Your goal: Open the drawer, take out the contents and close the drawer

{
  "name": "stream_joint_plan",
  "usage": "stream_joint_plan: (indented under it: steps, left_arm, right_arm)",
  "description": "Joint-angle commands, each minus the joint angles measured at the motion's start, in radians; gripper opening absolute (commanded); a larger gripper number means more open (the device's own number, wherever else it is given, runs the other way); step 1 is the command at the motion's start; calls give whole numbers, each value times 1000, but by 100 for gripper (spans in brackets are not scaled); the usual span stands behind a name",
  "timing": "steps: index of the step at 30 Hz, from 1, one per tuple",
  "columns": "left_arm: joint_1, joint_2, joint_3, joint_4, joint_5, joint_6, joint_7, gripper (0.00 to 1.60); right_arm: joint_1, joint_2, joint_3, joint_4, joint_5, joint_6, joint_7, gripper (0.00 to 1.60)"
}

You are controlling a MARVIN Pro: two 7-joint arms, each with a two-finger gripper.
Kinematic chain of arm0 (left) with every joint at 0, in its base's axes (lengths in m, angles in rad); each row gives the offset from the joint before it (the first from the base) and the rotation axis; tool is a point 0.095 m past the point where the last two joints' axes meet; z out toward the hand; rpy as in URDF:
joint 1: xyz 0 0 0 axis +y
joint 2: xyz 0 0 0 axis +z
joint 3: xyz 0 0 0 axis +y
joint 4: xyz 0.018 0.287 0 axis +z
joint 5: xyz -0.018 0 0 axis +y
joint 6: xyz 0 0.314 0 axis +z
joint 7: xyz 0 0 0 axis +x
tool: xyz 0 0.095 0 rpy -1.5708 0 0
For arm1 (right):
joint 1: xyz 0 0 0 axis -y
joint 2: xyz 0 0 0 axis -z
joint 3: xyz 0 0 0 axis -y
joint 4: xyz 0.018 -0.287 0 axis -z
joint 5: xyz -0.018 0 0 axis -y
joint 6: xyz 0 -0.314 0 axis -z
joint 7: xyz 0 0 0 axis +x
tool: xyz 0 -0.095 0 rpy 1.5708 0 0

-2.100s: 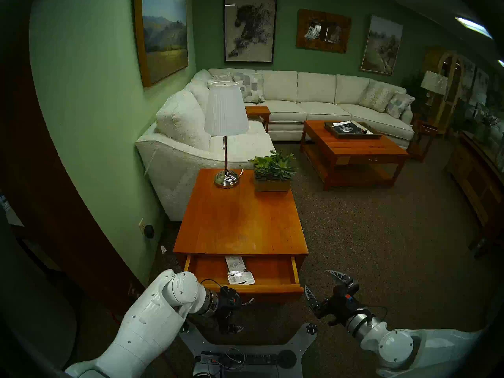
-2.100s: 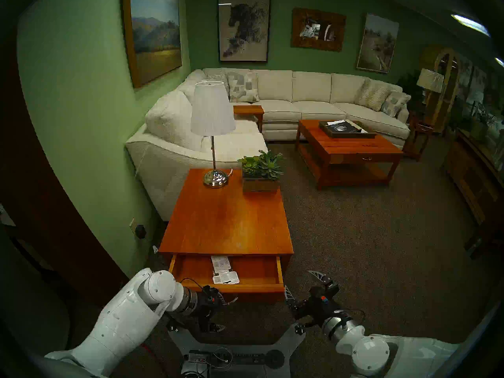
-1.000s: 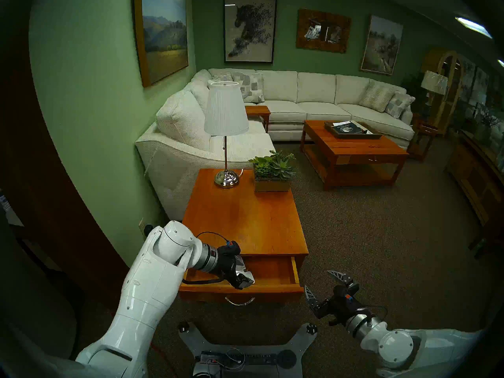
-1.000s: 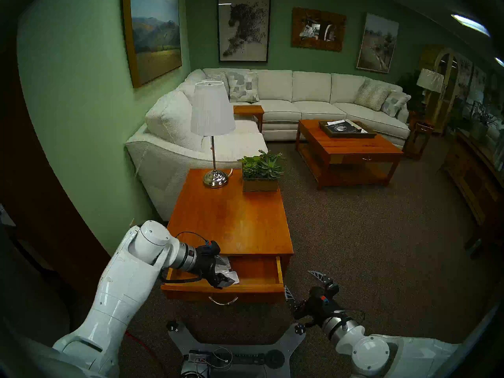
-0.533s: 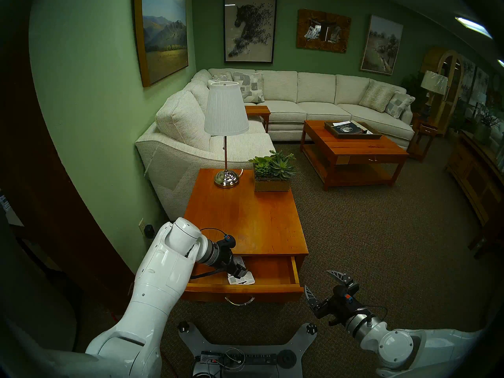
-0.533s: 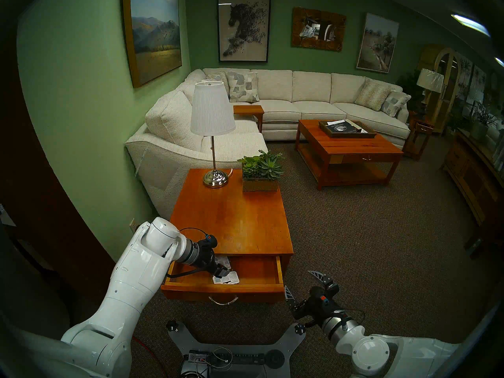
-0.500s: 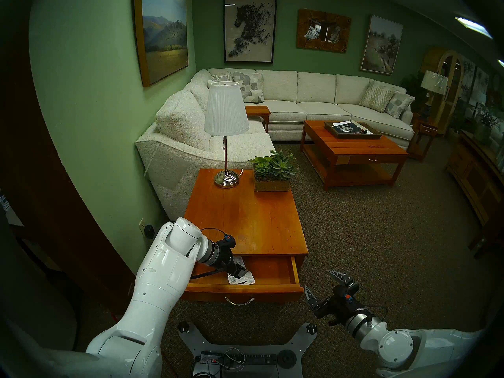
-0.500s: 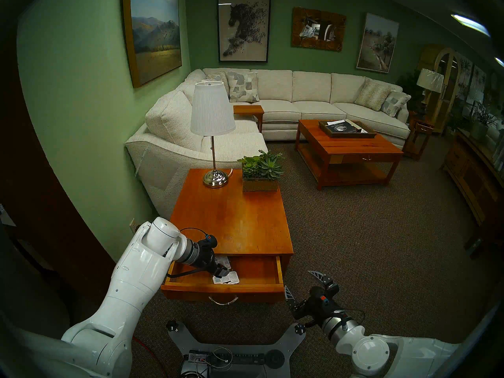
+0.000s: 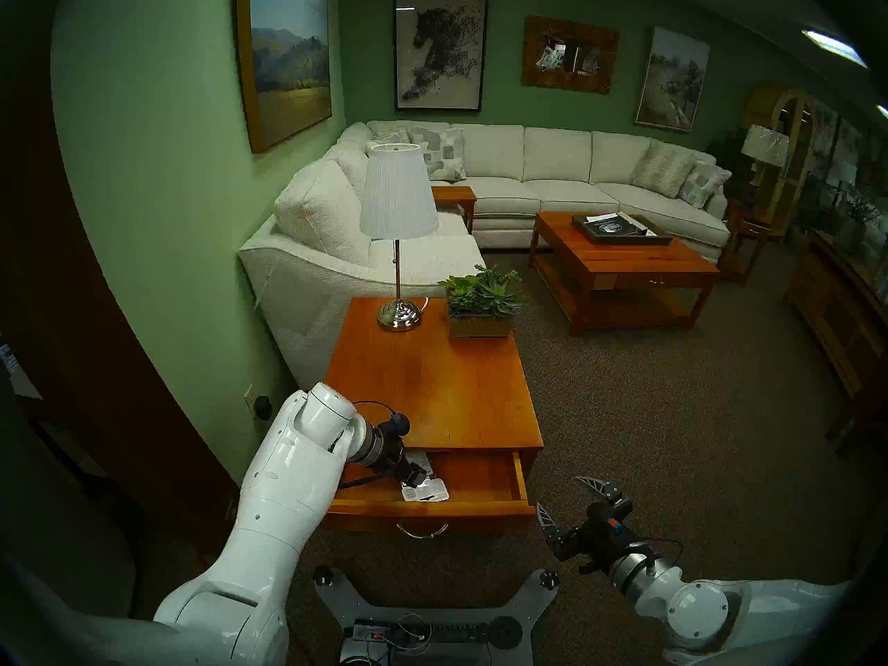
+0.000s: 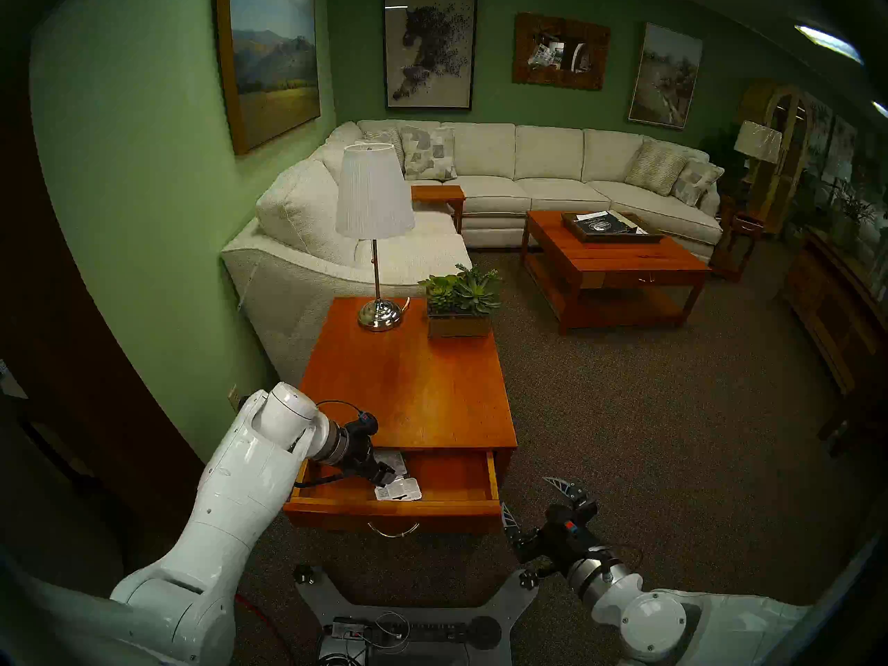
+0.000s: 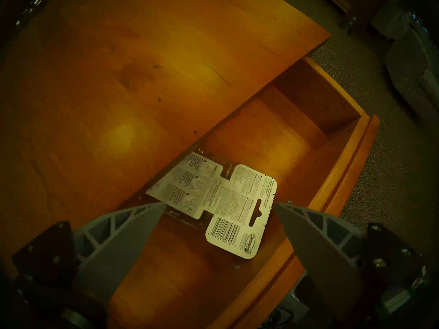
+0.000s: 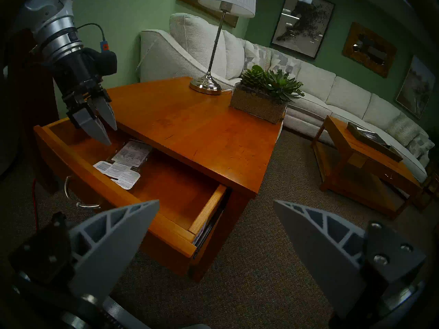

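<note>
The orange-brown drawer [image 9: 480, 477] of the side table stands pulled out, its silver handle [image 9: 423, 530] hanging at the front. The contents, one flat blister pack with a white printed card [image 9: 425, 493] [image 11: 237, 209], lie in its middle. The pack's far end is partly under the tabletop's edge. My left gripper [image 9: 415, 477] [image 11: 219, 204] hovers open just above the pack, one finger on each side, holding nothing. My right gripper [image 9: 558, 492] [image 12: 216, 201] hangs open and empty over the carpet, off the drawer's front right corner.
On the far end of the side table's top [image 9: 432, 391] stand a lamp [image 9: 399, 247] and a succulent planter [image 9: 480, 309]. A white sofa [image 9: 336, 247] is behind it, a green wall to the left, and a coffee table [image 9: 620, 266] at the far right. My base plate [image 9: 432, 597] lies below the drawer.
Two seconds ago my left gripper was down at the drawer's handle. It rose over the open drawer, then drew slightly back toward the tabletop's edge. The drawer, pack and right arm have not moved.
</note>
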Motion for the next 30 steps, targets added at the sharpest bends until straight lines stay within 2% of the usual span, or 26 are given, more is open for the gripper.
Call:
stream_joint_plan:
  steps: [1,7,16,30]
  left_arm:
    - [37,15,-2,-51,-2,-12,-5,160]
    - [78,32,1,-84,-3,-20,-19,160]
    - [104,49,20,-40,20,-27,-4,160]
    - [172,117,65,-127,31,22,-125,160]
  right_arm:
    - [11,2,10,-20,-1,-4,-1,160]
    - [11,2,10,-20,-1,-4,-1,160]
    - [11,2,10,-20,-1,-4,-1,160]
    - [11,2,10,-20,-2,-4,-1,160]
